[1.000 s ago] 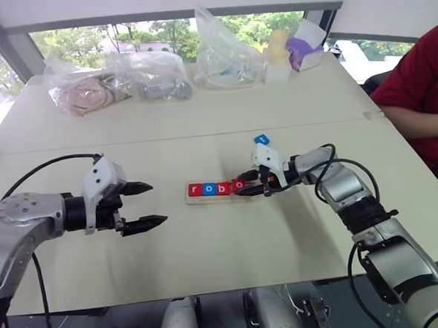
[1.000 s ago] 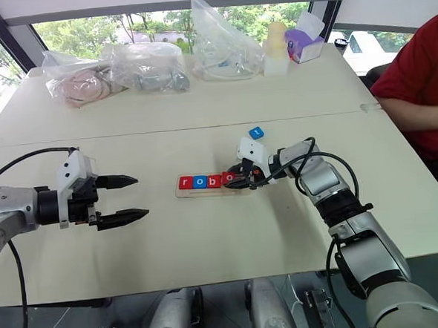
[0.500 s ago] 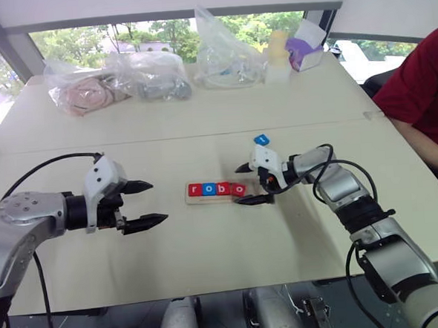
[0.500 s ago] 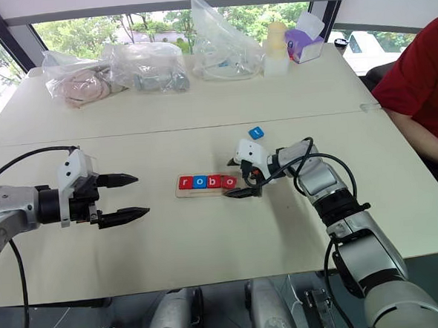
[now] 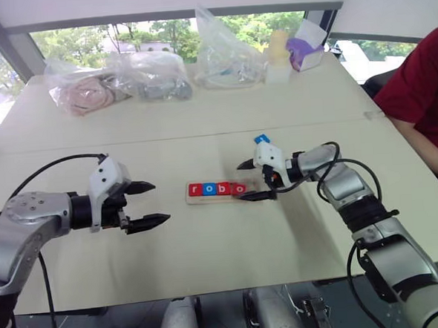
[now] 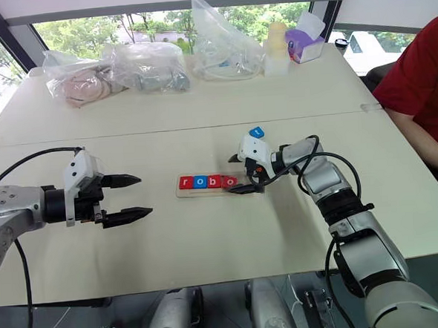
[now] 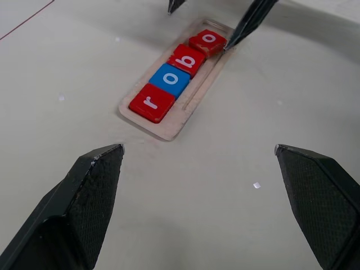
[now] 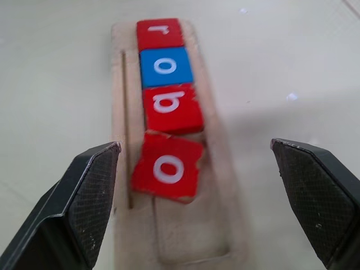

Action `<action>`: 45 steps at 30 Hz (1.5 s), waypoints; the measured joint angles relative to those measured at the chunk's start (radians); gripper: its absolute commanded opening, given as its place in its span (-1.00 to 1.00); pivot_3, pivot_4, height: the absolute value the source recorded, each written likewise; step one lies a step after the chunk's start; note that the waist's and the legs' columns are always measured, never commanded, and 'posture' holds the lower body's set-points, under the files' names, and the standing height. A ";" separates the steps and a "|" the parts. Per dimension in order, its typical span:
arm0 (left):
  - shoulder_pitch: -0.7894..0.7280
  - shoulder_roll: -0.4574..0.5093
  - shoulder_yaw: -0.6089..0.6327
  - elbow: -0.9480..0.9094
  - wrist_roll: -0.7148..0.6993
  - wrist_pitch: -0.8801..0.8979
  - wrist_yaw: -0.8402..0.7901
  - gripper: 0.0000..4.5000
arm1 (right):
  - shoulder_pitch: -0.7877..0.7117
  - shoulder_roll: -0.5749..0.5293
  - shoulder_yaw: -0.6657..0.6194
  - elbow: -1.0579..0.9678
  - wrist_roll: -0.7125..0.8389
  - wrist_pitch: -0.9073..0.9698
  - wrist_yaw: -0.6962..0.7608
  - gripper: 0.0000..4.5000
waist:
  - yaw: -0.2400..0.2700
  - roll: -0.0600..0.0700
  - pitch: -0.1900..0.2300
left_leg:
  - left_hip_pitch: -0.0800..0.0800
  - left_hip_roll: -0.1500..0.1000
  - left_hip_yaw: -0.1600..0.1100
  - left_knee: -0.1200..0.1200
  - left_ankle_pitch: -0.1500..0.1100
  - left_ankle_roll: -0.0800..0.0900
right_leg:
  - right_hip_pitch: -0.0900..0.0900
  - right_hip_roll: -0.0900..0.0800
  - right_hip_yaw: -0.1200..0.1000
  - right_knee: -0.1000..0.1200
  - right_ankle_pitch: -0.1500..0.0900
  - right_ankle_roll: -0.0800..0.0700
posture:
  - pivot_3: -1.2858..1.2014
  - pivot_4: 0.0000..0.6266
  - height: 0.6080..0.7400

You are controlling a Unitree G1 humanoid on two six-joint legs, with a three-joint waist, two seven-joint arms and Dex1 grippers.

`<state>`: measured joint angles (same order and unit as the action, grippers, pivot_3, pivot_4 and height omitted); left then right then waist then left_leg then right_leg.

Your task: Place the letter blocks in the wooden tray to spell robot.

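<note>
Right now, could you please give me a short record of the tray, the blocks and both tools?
tray: wooden tray holds four blocks, last slot free
blocks in tray: r, blue o, b, red o, the last one sitting crooked
loose block: blue block on the table beyond the right tool
right tool: open, at the tray's free end
left tool: open, apart from the tray

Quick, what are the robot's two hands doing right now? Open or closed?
Left gripper: jaws open, holding nothing.
Right gripper: jaws open at the wooden tray, holding nothing.
</note>
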<state>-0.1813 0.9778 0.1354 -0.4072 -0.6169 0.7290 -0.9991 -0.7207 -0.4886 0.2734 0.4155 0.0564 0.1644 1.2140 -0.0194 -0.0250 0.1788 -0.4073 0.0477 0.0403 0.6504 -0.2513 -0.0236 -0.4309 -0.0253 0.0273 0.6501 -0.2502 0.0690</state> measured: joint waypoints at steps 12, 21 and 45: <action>-0.005 -0.009 -0.005 0.000 0.019 -0.002 0.000 1.00 | -0.030 0.007 0.016 0.087 -0.076 -0.138 -0.069 0.98 | 0.001 0.000 0.000 | 0.000 0.000 0.000 0.000 0.000 0.000 | 0.000 0.000 0.000 0.000 0.000 0.000 | 0.03 -0.52 0.97; -0.005 -0.021 -0.006 0.000 0.020 -0.002 0.002 1.00 | -0.025 0.003 0.000 0.066 -0.048 -0.150 -0.046 0.98 | 0.001 0.000 0.000 | 0.000 0.000 0.000 0.000 0.000 0.000 | 0.000 0.000 0.000 0.000 0.000 0.000 | 0.03 -0.52 0.97; -0.253 -0.229 -0.072 0.128 0.040 -0.045 0.106 1.00 | -0.252 0.186 -0.249 0.553 -0.043 0.087 -0.801 0.74 | -0.018 0.000 0.000 | 0.000 0.000 -0.001 -0.001 0.000 -0.001 | 0.000 0.000 0.001 0.001 0.001 0.001 | 0.03 -0.52 0.97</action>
<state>-0.4339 0.7492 0.0635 -0.2797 -0.5770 0.6836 -0.8931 -0.9732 -0.3022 0.0243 0.9690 0.0136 0.2516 0.4125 -0.0377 -0.0253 0.1785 -0.4077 0.0474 0.0396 0.6495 -0.2510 -0.0242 -0.4312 -0.0253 0.0279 0.6513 -0.2494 0.0700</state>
